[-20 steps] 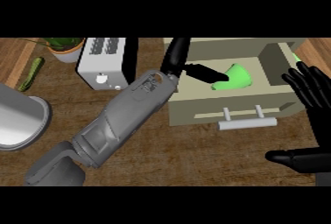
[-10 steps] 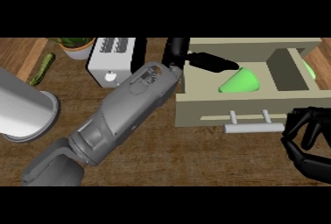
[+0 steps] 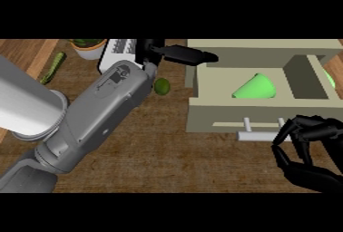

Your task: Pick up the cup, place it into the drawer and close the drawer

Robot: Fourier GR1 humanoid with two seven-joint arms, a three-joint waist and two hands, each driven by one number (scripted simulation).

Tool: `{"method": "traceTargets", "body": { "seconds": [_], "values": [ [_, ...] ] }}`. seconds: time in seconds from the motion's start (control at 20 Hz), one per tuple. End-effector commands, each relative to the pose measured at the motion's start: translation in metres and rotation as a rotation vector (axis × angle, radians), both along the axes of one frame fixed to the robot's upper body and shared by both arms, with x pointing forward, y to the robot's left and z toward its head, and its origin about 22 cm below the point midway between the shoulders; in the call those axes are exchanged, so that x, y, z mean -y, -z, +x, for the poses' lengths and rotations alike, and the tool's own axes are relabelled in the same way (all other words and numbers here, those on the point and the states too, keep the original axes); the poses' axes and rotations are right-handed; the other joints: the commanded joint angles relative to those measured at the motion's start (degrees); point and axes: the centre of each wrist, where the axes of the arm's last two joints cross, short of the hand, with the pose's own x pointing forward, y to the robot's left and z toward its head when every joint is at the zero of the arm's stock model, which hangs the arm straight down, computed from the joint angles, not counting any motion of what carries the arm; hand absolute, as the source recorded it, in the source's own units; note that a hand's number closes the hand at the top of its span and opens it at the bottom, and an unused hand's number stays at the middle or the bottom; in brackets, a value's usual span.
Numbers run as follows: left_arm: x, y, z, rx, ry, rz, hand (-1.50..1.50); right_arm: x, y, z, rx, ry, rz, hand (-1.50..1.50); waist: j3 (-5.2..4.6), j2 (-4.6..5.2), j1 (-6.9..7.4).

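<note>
The bright green cup (image 3: 256,87) lies on its side inside the open beige drawer (image 3: 221,118), free of either hand. My left hand (image 3: 179,54) is open above the drawer's back left corner, fingers pointing right, clear of the cup. Its grey forearm (image 3: 100,108) runs down to the lower left. At the lower right, my right hand (image 3: 305,152) is shut with its fingers curled downward. Their tips are by the right end of the drawer's pale handle (image 3: 258,135); whether they touch it I cannot tell.
A white toaster (image 3: 119,50) and a potted plant (image 3: 87,45) stand at the back left, with a cucumber (image 3: 53,68) beside them. A small green fruit (image 3: 161,86) lies left of the drawer. A large silver cylinder (image 3: 23,108) fills the left edge.
My left hand let go of the cup and drew back up and left out of the drawer. My right hand dropped from upright and open to curled near the handle.
</note>
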Motion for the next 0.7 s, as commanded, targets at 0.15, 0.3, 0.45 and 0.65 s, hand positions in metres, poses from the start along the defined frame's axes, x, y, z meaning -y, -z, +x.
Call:
{"method": "traceTargets", "body": {
  "seconds": [0.15, 0.3, 0.45, 0.65],
  "values": [
    [-0.067, -0.011, -0.009, -0.006, -0.047, -0.047, -1.50, -0.019, 0.018, 0.022, 0.018, 0.079, -0.130, 1.50, 0.01, 0.07, 0.84],
    [-0.083, 0.011, -0.029, -0.023, -0.036, -0.049, -1.50, -0.038, 0.033, 0.030, 0.043, 0.069, -0.209, 1.50, 0.02, -0.01, 1.42],
    [-0.098, 0.015, -0.032, -0.020, -0.041, -0.044, -1.50, -0.051, 0.043, 0.043, 0.063, 0.039, -0.361, 1.50, 0.03, 0.23, 1.32],
    [-0.145, 0.015, -0.039, -0.017, -0.058, -0.047, -1.50, -0.048, 0.069, 0.057, 0.023, 0.045, -0.564, 1.50, 0.02, 0.37, 1.88]
  ]
}}
